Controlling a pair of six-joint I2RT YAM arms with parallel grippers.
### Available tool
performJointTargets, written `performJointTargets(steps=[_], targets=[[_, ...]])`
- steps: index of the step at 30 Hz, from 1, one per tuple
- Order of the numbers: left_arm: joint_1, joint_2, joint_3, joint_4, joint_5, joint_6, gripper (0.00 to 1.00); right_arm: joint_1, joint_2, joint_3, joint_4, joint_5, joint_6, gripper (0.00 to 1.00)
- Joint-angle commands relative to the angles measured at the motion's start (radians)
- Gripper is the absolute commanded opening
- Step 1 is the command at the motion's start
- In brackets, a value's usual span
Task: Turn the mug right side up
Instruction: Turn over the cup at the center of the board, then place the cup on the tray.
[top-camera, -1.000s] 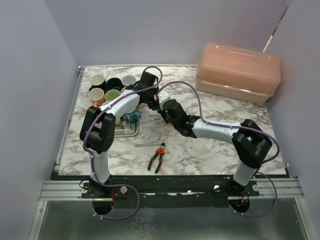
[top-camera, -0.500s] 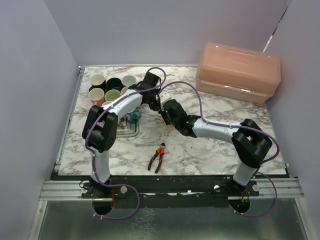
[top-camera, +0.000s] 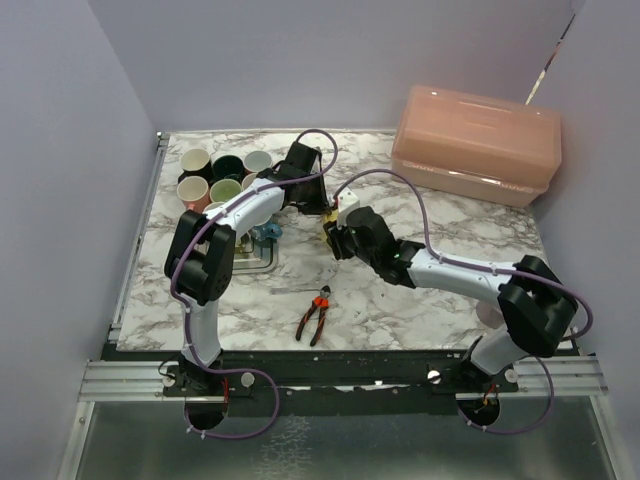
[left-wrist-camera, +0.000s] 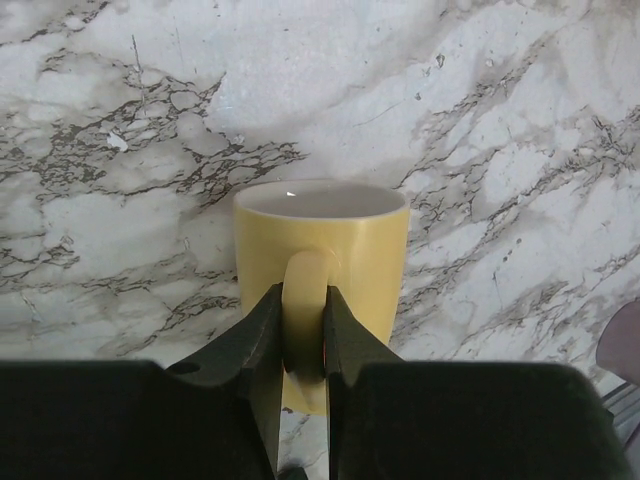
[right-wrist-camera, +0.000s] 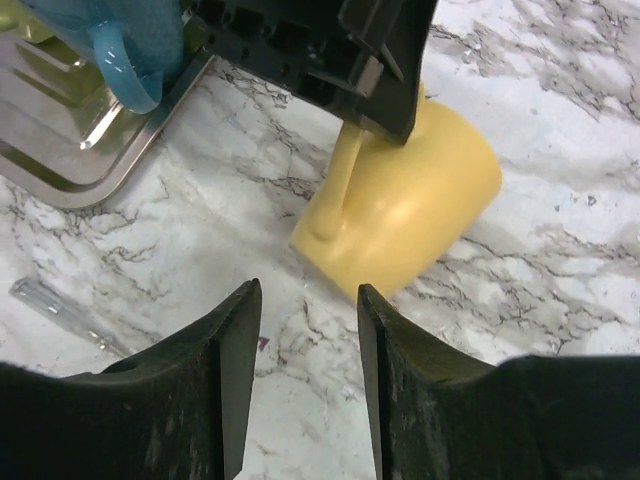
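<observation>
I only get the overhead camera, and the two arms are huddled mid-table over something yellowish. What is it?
Observer: A yellow ceramic mug. The left wrist camera looks at its open mouth, and the inside is white.
Operator: Is either arm actually holding it?
Observer: Yes. The left gripper is pinched shut on the mug's handle.
Operator: And the other arm?
Observer: The right gripper holds nothing. Its jaws stand apart, and its own camera shows the mug just ahead of them, untouched.
</observation>
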Motion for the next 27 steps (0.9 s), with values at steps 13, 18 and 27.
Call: performJointTargets(steps=[13,18,27], targets=[[0.006,-0.29,-0.101,0.185,-0.187,0.205,0.0,-0.261,-0.196,-0.05,-0.033,-0.101,0.404,0.48],[0.006,-0.458,-0.232,0.296,-0.298,0.261,0.0,-0.283,-0.09,0.172,-0.218,-0.165,0.455,0.5],[0.006,-0.821,-0.519,0.495,-0.597,0.383,0.0,-0.286,0.069,0.511,-0.471,-0.299,0.501,0.55]])
